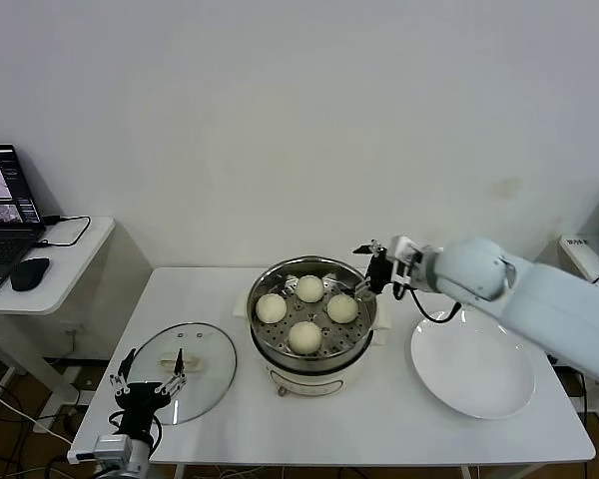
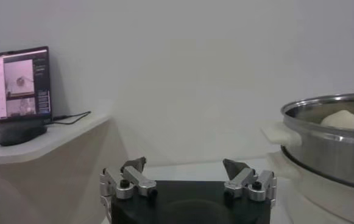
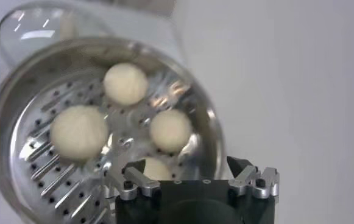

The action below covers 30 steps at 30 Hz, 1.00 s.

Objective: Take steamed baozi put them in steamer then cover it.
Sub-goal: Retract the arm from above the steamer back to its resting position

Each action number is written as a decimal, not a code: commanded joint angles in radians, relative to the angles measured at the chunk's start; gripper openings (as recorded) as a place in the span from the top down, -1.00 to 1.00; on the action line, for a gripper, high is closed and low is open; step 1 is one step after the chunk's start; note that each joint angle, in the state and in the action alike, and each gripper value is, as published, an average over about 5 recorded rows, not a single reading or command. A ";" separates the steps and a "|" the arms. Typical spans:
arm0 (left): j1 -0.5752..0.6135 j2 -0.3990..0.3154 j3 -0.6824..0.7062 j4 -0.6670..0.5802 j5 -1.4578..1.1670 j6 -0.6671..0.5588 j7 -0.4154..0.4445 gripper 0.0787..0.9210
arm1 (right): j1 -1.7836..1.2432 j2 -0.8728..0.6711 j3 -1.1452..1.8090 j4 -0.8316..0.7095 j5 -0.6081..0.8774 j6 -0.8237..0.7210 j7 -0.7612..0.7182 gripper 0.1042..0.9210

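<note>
The steel steamer [image 1: 280,353] stands mid-table with several cream-white baozi on its perforated tray, among them one at the left [image 1: 271,308], one at the back [image 1: 309,288] and one at the right [image 1: 342,308]. My right gripper [image 1: 363,270] hangs open and empty just over the steamer's right rim. Its wrist view shows the gripper [image 3: 189,164] above the steamer's tray [image 3: 55,176] and the baozi [image 3: 79,131]. The glass cover [image 1: 205,364] lies flat on the table left of the steamer. My left gripper [image 1: 148,372] is open over the cover's near edge, and its own view shows the gripper [image 2: 186,165] with nothing between its fingers.
A flat white plate [image 1: 474,367] lies right of the steamer, under my right arm. A side table [image 1: 75,239] at the far left carries a laptop [image 1: 0,215] and a mouse [image 1: 28,271]. The steamer's wall [image 2: 329,146] rises to one side in the left wrist view.
</note>
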 commanded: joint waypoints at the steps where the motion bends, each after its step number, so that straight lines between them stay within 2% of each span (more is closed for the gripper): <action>1: 0.001 -0.014 -0.002 0.047 0.104 -0.056 0.017 -0.77 | -1.094 0.134 1.091 0.100 -0.238 0.486 0.208 -0.76; 4: -0.002 -0.022 -0.008 0.073 0.187 -0.100 0.031 -0.77 | -1.231 0.375 1.277 0.071 -0.339 0.607 0.168 -0.76; 7: -0.003 -0.026 -0.012 0.096 0.268 -0.142 0.031 -0.77 | -1.317 0.555 1.413 0.061 -0.360 0.678 0.131 -0.76; 13: -0.034 -0.025 -0.073 0.196 0.770 -0.290 -0.047 -0.77 | -1.438 0.759 1.534 0.043 -0.313 0.694 0.045 -0.76; 17: -0.023 0.017 -0.110 0.210 1.016 -0.280 -0.045 -0.77 | -1.485 0.816 1.557 0.021 -0.284 0.697 0.041 -0.76; 22: 0.048 0.069 -0.160 0.193 1.273 -0.249 -0.035 -0.77 | -1.512 0.813 1.599 0.005 -0.315 0.696 0.074 -0.76; 26: 0.122 0.097 -0.195 0.180 1.410 -0.234 -0.039 -0.77 | -1.515 0.811 1.625 -0.006 -0.334 0.694 0.103 -0.76; 30: 0.121 0.132 -0.190 0.211 1.495 -0.222 -0.040 -0.77 | -1.500 0.815 1.625 -0.024 -0.349 0.687 0.123 -0.76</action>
